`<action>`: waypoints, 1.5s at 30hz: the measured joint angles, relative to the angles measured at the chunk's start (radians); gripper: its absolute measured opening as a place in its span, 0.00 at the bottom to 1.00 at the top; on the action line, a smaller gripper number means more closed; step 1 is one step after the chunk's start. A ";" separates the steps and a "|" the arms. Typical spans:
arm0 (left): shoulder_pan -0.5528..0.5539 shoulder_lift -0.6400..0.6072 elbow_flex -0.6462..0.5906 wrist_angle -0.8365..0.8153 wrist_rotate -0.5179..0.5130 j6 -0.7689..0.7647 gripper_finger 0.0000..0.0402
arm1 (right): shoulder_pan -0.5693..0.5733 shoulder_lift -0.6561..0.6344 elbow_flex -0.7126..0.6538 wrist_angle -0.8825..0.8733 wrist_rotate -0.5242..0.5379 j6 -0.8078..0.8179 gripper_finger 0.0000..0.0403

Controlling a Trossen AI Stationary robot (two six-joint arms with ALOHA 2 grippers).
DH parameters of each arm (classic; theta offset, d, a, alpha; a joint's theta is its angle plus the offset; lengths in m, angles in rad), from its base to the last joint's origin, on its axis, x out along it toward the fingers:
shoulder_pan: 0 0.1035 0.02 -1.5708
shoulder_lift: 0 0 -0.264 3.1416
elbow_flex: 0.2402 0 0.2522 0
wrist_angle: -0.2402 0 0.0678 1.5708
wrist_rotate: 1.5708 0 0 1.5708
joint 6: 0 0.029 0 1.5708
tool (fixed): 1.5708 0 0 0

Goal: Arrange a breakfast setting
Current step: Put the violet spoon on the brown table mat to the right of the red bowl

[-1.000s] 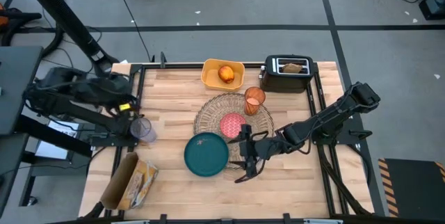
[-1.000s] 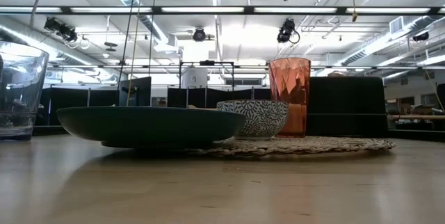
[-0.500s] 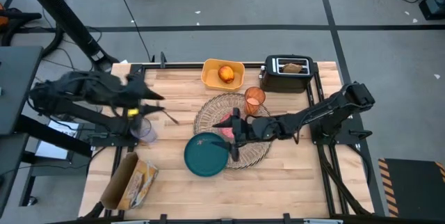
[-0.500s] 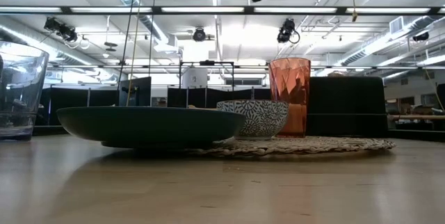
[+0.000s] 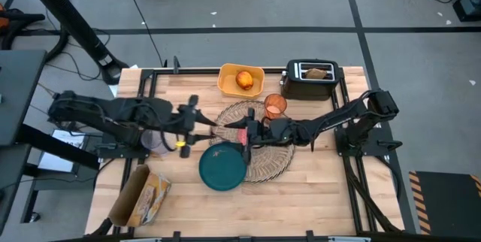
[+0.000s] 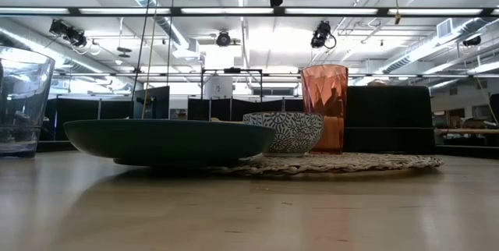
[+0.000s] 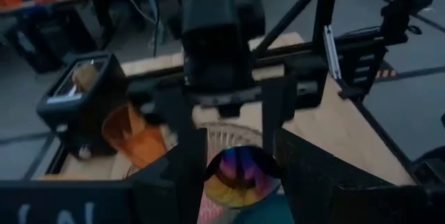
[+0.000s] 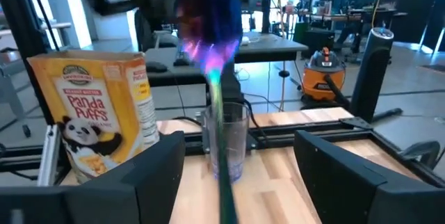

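Observation:
My left gripper (image 5: pixel 201 120) is shut on the iridescent blue-green spoon (image 8: pixel 212 50) above the table, just left of the straw placemat (image 5: pixel 276 161). My right gripper (image 5: pixel 246 134) is open and faces it above the pink bowl (image 6: pixel 284 131). Its fingers stand on either side of the spoon's handle (image 8: pixel 224 175) without touching. The teal plate (image 5: pixel 222 168) lies with one edge on the placemat. The orange cup (image 5: pixel 275 107) stands on the placemat. The toast (image 5: pixel 316 72) sticks out of the black toaster. The orange-red fruit (image 5: pixel 245 80) lies in the yellow tray. My left gripper holds the spoon at its bowl end (image 7: pixel 240 174), between its two fingers. It comes level from the table's left. The fingers hide the exact place of contact. The spoon is lifted clear, and its handle points toward my right gripper.
A clear glass (image 5: pixel 154 141) stands near the left edge, and it also shows in the right wrist view (image 8: pixel 227 140). A cereal box (image 5: pixel 143 195) lies at the near left. The black toaster (image 5: pixel 311 81) and the yellow tray (image 5: pixel 228 84) stand along the far edge.
My left gripper has swung from the table's left edge toward the right with the spoon, as far as the placemat's left rim. My right gripper has gone from beside the plate toward the left and far edges, and now stands over the bowl, facing the left gripper.

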 joint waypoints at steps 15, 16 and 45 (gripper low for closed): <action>0.003 0.083 -0.006 0.103 -0.001 0.051 0.42 | -0.014 0.003 0.000 -0.032 -0.079 0.013 0.42; 0.003 0.083 -0.006 0.110 -0.001 0.053 0.42 | -0.016 0.003 0.000 -0.037 -0.079 0.020 0.39; 0.000 -0.185 -0.035 -0.239 -0.066 -0.115 0.59 | 0.084 -0.174 -0.001 -0.712 0.186 0.474 0.05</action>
